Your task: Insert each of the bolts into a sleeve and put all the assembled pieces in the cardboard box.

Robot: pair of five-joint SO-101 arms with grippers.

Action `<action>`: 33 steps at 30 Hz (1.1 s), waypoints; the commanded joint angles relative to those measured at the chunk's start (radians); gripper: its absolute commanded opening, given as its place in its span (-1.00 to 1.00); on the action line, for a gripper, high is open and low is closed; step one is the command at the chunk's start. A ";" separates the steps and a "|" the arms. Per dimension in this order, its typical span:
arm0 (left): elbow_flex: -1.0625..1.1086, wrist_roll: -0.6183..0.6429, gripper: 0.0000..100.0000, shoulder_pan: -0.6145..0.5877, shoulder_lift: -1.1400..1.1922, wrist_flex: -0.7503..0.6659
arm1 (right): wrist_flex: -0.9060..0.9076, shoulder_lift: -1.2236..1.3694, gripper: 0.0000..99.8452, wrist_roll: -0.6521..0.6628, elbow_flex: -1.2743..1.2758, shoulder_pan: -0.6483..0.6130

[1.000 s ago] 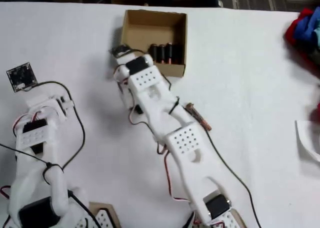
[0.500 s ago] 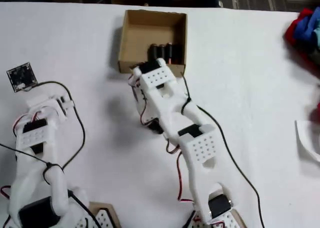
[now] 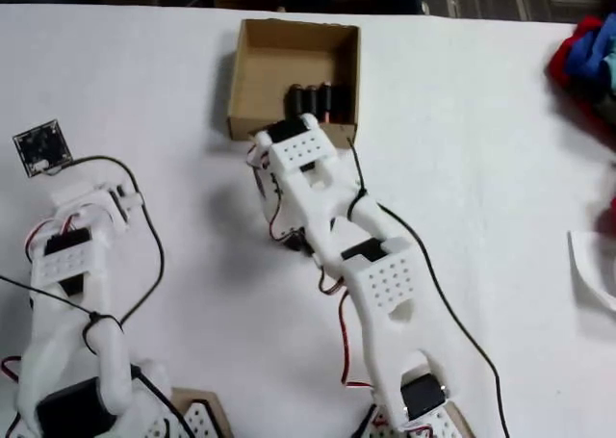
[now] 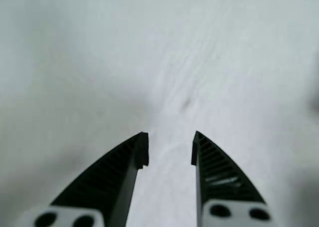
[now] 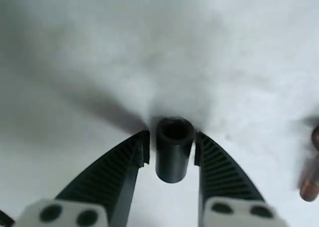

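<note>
At 6 o'clock from the cardboard box (image 3: 274,72), the right gripper (image 5: 172,148) is spread around a sleeve (image 5: 174,137), maybe touching it. The left gripper (image 4: 169,149) is spread wide too.

Black sleeve (image 5: 174,147) stands upright, with what seems a copper bolt (image 5: 311,179) lying nearby.

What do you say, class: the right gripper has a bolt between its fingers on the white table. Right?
No. The right gripper has a black sleeve between its fingers on the white table; the bolt lies apart, to one side. The right wrist view shows it.
</note>
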 commanded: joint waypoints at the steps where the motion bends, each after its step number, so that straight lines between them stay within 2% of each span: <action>1: -0.013 0.006 -0.68 -0.006 -0.015 -0.018 | 0.025 0.024 -0.72 -0.005 0.011 0.022; 4: -0.013 0.006 -0.68 -0.006 -0.015 -0.018 | 0.025 0.024 -0.74 -0.005 0.012 0.022; 7: -0.013 0.006 -0.68 -0.006 -0.015 -0.018 | 0.025 0.022 -0.99 -0.005 0.012 0.025; 8: -0.013 0.006 -0.68 -0.006 -0.015 -0.018 | 0.025 0.019 -0.94 -0.005 0.014 0.027; 14: -0.013 0.006 -0.68 -0.006 -0.015 -0.018 | 0.027 -0.045 -0.96 -0.005 0.012 0.028; 16: -0.013 0.006 -0.68 -0.006 -0.015 -0.018 | 0.028 -0.148 -0.96 0.005 0.015 0.028; 19: -0.013 0.006 -0.68 -0.006 -0.015 -0.018 | 0.028 -0.372 -0.96 0.109 0.075 0.058; 23: -0.013 -0.014 -0.68 0.012 -0.015 -0.009 | -0.002 -0.664 -0.96 0.270 0.210 0.194; 27: -0.012 -0.172 -0.68 0.135 -0.008 0.006 | -0.062 -0.880 -0.96 0.331 0.402 0.389; 30: -0.031 -0.276 -0.68 0.275 -0.006 0.084 | -0.134 -1.009 -0.96 0.333 0.574 0.509; 33: -0.116 -0.302 -0.68 0.405 -0.003 0.256 | -0.199 -1.119 -0.96 0.327 0.715 0.624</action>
